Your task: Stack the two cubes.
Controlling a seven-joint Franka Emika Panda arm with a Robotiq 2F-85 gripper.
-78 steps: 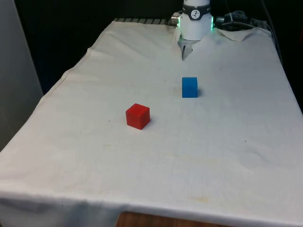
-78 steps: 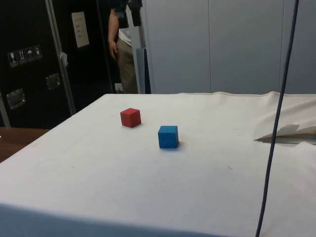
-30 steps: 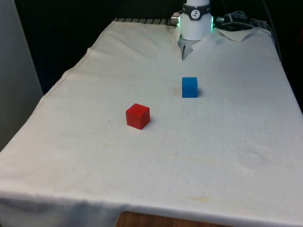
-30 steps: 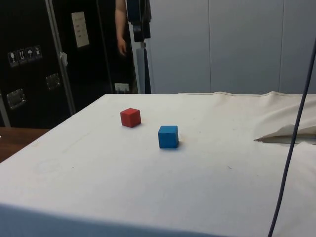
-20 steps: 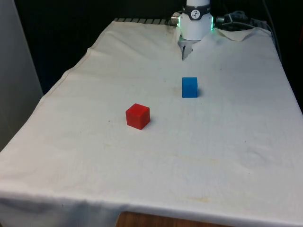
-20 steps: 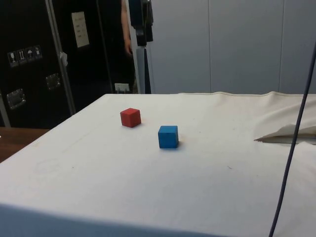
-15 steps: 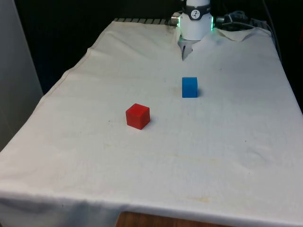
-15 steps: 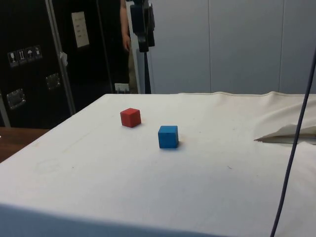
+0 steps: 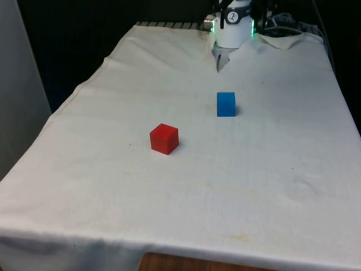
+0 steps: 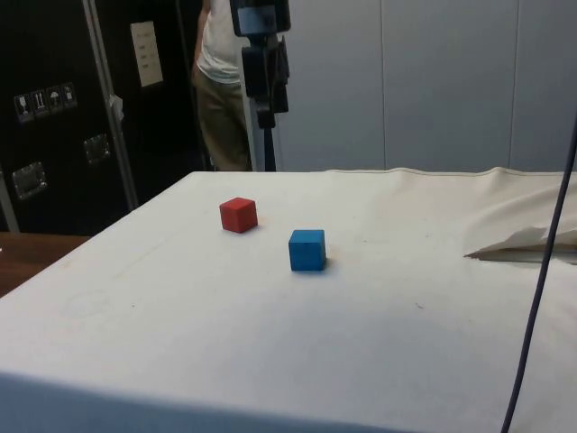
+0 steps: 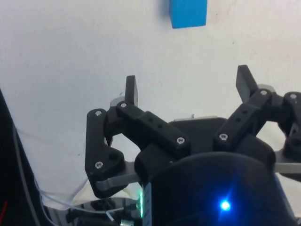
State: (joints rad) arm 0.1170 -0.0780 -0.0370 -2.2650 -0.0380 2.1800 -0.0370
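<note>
A red cube rests on the white cloth near the table's middle, also seen in the side view. A blue cube sits apart from it, closer to the robot's base, and shows in the side view too. In the wrist view my gripper is open, high above the cloth near the base, with nothing between its fingers. The blue cube lies some way beyond the fingertips.
A person stands behind the far side of the table, next to my black gripper in the side view. A dark cable hangs near the side camera. The cloth is bunched in folds near the robot's base.
Both cubes have stayed put. In the side view the person has stepped into fuller view, my black gripper has come lower, and the hanging cable has swung. Dark arm parts appear beside the base in the front view.
</note>
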